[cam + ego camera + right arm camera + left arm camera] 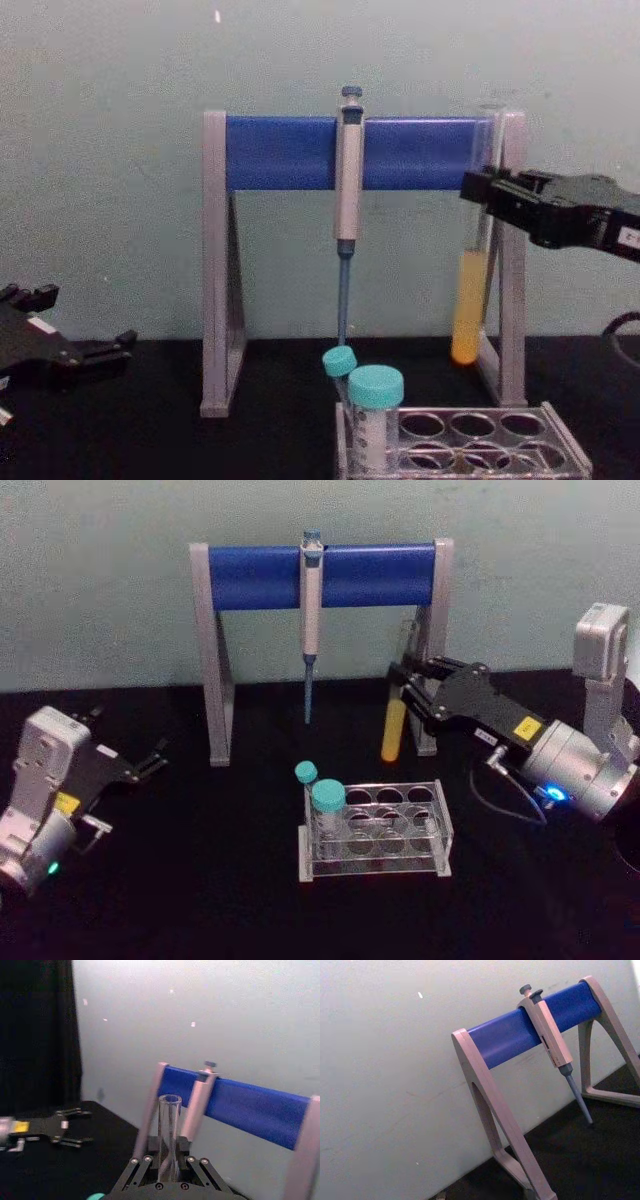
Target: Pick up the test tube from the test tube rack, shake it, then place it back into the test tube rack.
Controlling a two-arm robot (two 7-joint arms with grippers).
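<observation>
No word, number or brand can be read anywhere. A yellow sticker (527, 729) sits on the body of the right gripper (405, 695), to the right of the pipette stand (260, 577); its dark marks are too small to make out. A second yellow sticker (67, 803) sits on the left gripper (152, 760), to the left of that stand, and is just as unreadable. In the chest view a white label (630, 237) on the right gripper bears a dark mark that cannot be deciphered.
</observation>
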